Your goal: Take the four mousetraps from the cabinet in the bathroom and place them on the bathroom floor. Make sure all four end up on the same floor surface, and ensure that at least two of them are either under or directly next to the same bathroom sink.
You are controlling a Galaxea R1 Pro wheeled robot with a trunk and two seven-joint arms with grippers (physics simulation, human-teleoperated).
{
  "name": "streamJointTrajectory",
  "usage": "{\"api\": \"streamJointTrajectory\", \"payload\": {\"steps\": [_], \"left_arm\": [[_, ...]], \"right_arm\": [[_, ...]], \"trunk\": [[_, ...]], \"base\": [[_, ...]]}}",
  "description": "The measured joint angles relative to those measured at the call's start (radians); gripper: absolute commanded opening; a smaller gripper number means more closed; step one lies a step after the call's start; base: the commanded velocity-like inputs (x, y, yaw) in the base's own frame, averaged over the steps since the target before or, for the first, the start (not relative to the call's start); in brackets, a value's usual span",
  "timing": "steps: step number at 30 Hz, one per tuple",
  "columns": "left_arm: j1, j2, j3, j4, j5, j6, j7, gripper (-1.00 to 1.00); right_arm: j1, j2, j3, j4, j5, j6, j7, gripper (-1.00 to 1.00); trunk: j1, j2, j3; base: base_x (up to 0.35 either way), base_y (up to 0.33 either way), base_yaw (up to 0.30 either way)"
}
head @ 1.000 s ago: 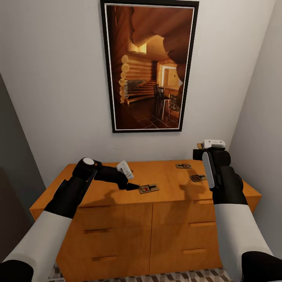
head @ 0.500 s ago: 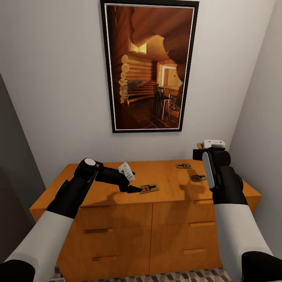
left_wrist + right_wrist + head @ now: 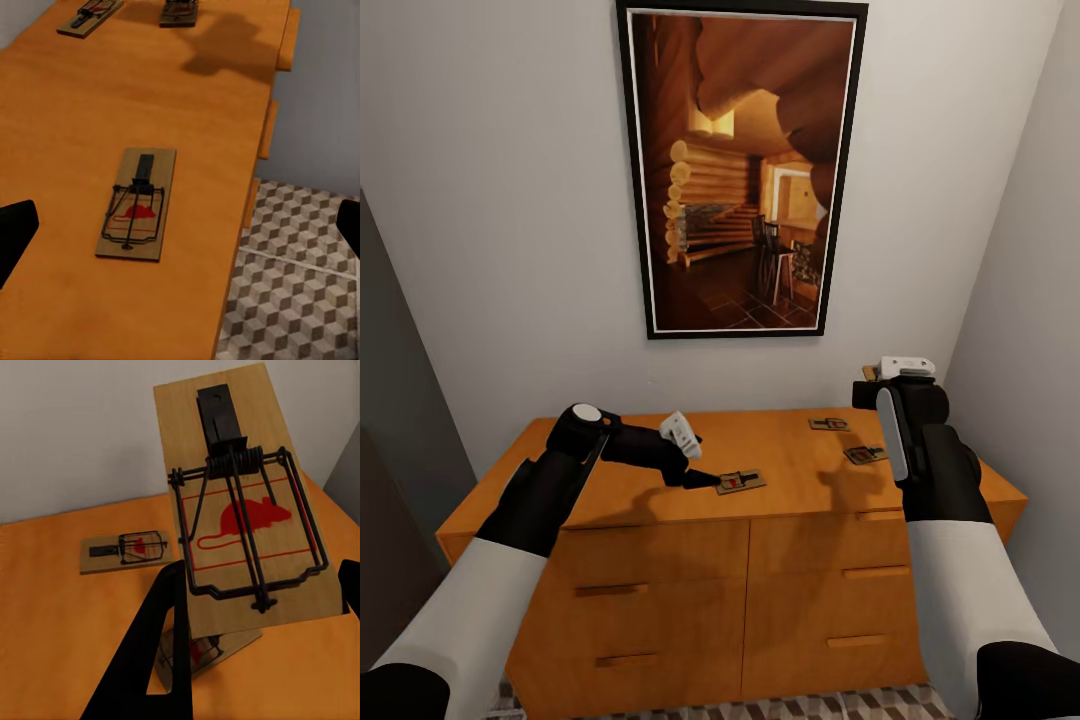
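Head view: left gripper low over cabinet top, tips at nearest mousetrap, trap at 3 o'clock of tips; two more mousetraps at 2 to 3 o'clock of it; right gripper raised above cabinet's right end; framed picture on wall; strip of bathroom floor at 6 o'clock

Left wrist view: fingers spread apart, nearest trap lying flat between them, untouched; patterned floor beside cabinet edge

Right wrist view: jaws clamped on held mousetrap, tilted up above cabinet top; others lie flat beyond
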Motion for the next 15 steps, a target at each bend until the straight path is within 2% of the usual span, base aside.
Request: {"api": "streamJointTrajectory", "payload": {"steps": [6,9,15], "left_arm": [[0.0,0.0,0.006,-0.001,-0.002,0.001,0.007,1.0],[0.0,-0.001,0.008,0.001,-0.003,0.003,0.03,1.0],[0.0,-0.018,0.013,0.016,0.004,0.013,0.168,1.0]], "right_arm": [[0.0,0.0,0.0,0.0,0.0,0.0,0.0,-1.0],[0.0,0.0,0.0,0.0,0.0,0.0,0.0,-1.0],[0.0,0.0,0.0,0.0,0.002,0.0,0.0,-1.0]], "trunk": [[0.0,0.0,0.0],[0.0,0.0,0.0],[0.0,0.0,0.0]], "base": [[0.0,0.0,0.0],[0.0,0.0,0.0],[0.0,0.0,-0.021]]}}
